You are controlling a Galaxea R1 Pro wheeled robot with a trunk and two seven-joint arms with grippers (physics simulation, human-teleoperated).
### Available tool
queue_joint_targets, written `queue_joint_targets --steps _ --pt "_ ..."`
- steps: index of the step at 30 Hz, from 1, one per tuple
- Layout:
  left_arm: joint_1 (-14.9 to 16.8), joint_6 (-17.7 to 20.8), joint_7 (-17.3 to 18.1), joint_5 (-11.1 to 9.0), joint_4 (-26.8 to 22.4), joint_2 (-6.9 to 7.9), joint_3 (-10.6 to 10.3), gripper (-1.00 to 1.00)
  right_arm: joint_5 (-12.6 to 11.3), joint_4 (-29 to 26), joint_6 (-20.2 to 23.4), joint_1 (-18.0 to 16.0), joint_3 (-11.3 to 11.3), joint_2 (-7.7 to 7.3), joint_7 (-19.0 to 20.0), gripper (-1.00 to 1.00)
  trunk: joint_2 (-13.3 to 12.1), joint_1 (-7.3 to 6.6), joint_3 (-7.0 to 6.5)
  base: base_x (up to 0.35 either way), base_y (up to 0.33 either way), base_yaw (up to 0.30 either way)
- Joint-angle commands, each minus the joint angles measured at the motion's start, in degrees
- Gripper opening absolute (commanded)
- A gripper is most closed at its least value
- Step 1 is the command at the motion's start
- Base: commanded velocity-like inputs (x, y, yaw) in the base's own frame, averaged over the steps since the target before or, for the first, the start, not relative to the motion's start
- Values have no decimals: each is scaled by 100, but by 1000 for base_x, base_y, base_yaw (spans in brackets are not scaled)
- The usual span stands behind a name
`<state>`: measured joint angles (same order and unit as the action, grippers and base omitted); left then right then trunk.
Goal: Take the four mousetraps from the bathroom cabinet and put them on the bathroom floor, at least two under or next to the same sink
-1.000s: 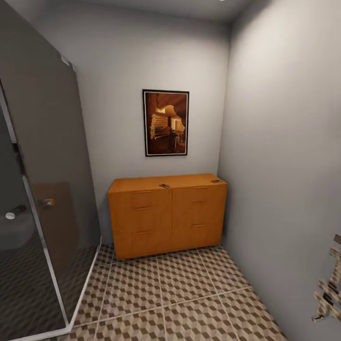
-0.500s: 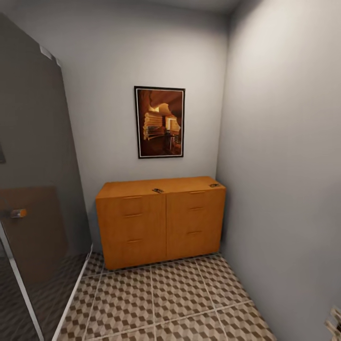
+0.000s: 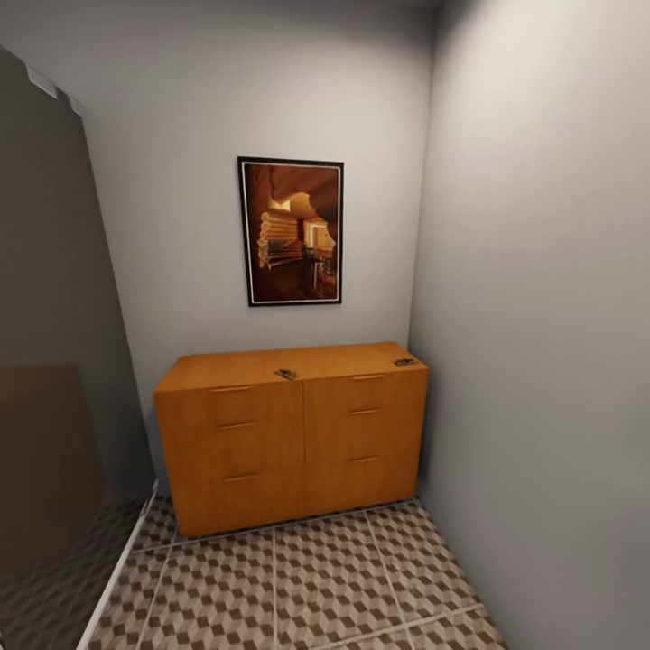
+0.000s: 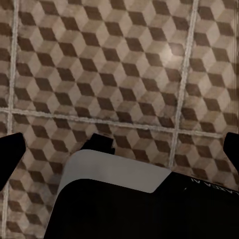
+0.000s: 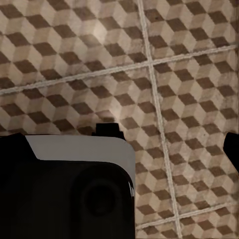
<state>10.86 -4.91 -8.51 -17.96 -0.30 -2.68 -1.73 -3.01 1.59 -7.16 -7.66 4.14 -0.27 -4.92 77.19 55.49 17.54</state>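
Across bathroom floor (image 3: 316, 578), faced cabinet (image 3: 289, 442) squarely, mousetraps (image 3: 286, 374) atop its front edge for reach; held left tool (image 4: 119, 149) and right tool (image 5: 122, 144) spread, empty, above tiles.

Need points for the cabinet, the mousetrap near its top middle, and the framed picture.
cabinet (image 3: 271, 442): head view, on the left drawer front.
mousetrap near the top's middle (image 3: 286, 374): head view, on its small dark body at the front edge.
framed picture (image 3: 292, 231): head view, centre of the print.
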Motion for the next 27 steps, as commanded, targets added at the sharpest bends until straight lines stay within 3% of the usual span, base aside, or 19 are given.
queue_joint_targets --steps 1,27 --pt "4 -19 -18 -32 4 -1 -20 100 -32 17 -31 -8 43 1 -9 100 4 3 7 315 -140 0" --pt "4 -28 -19 -32 4 4 -20 100 -33 17 -31 -6 43 1 -9 100 4 3 7 315 -138 0"
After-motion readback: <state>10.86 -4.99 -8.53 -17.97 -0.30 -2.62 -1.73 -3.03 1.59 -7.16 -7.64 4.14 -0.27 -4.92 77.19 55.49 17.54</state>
